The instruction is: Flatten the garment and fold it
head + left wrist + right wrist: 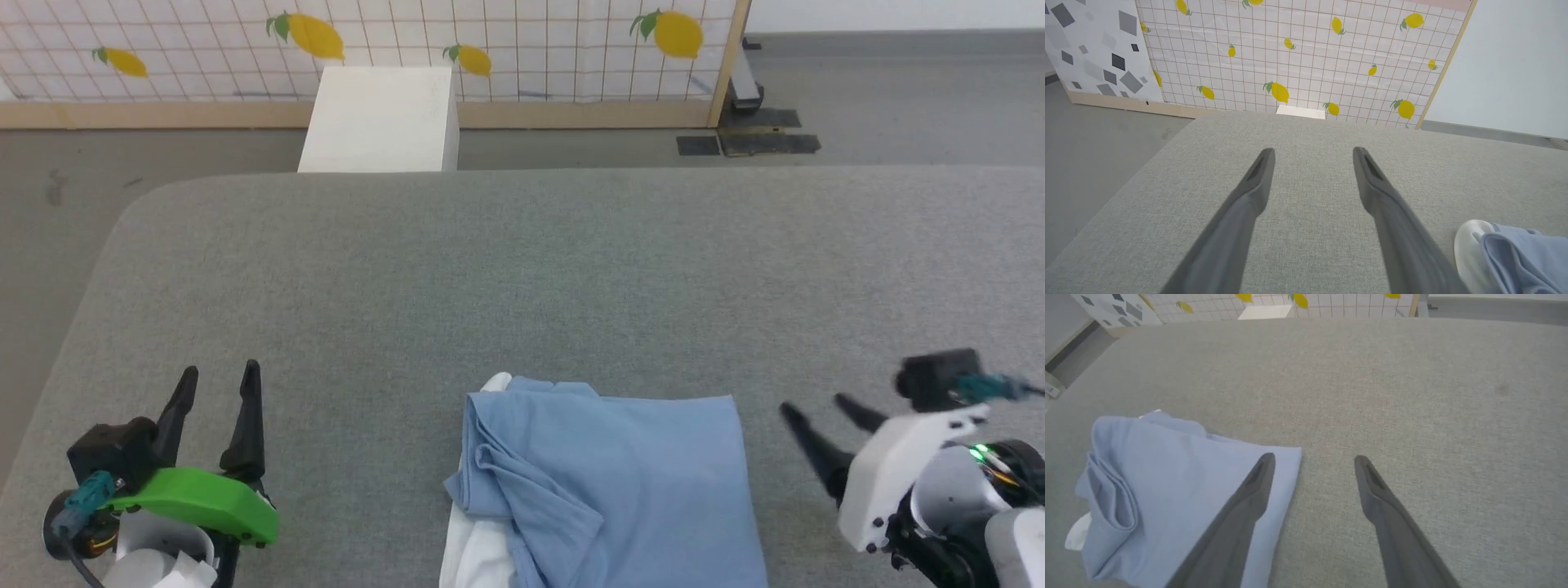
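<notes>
Left gripper point(220, 367) and right gripper point(811, 402) spread wide, empty; folded garment point(637, 482) runs off bottom edge

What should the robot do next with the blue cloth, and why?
Probably move the right gripper toward the right edge of the garment to grasp it. The garment lies in a rough rectangle, but the left side is wrinkled, with white showing. The left gripper and right gripper are open and clear of it.

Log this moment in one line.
garment: folded, on grey fabric surface | left hand: open, empty | right hand: open, empty, beside garment
</notes>
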You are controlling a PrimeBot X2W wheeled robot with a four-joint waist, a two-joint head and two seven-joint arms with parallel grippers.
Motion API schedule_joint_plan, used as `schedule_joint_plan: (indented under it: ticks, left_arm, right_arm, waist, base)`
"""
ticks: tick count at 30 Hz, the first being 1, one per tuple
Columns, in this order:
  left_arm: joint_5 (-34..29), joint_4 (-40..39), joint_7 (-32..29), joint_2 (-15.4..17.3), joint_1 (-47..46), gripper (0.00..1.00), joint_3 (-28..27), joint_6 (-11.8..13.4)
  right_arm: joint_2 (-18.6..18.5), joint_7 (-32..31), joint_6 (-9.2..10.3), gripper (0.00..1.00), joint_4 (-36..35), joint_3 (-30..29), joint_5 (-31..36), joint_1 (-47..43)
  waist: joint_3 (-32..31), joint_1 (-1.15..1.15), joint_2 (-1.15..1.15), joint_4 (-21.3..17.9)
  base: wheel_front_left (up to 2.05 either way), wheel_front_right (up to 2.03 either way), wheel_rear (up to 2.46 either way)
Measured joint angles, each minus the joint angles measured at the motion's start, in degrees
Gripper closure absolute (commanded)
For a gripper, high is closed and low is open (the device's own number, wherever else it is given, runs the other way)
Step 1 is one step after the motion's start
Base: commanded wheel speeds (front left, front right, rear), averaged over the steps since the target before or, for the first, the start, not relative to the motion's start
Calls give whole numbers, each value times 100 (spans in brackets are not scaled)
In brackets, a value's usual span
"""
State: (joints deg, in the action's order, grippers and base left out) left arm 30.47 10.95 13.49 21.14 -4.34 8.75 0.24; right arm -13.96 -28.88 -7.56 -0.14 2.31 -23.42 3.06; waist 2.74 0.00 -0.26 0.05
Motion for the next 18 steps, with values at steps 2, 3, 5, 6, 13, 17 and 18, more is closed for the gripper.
schedule_joint_plan:
  ticks: [2, 3, 5, 6, 13, 17, 18]
  left_arm:
    - [33, -25, 7, 20, -10, 0, -10, -1]
    - [38, -35, 12, 29, -17, 0, -19, -2]
    - [40, -46, 21, 48, -52, 0, -32, -20]
    - [46, -49, 22, 59, -65, 0, -44, -21]
    - [111, -19, 31, 104, -232, 0, -100, -125]
    - [133, 27, 48, 109, -347, 0, -113, -188]
    - [133, 48, 48, 111, -365, 0, -121, -203]
  right_arm:
    - [-233, -728, 0, 0, -147, 266, -367, 87]
    - [-319, -980, 0, 0, -194, 353, -490, 115]
    - [-498, -1471, 0, 0, -257, 565, -688, 177]
    - [-549, -1626, 0, 0, -265, 643, -744, 192]
    - [-592, -1952, 0, 0, 55, 1150, -837, 316]
    - [-538, -1933, 0, 0, 415, 1321, -831, 354]
    - [-537, -1926, -1, 0, 475, 1343, -831, 398]
  waist:
    - [68, 0, 0, 28]
    - [103, 0, 0, 40]
    - [196, 0, 0, 74]
    - [238, 0, 0, 89]
    - [600, 0, 0, 220]
    - [774, 0, 0, 321]
    - [812, 0, 0, 346]
  base:
    - [0, 0, 0]
    - [0, 0, 0]
    - [0, 0, 0]
    - [0, 0, 0]
    - [0, 0, 0]
    - [0, 0, 0]
    - [0, 0, 0]
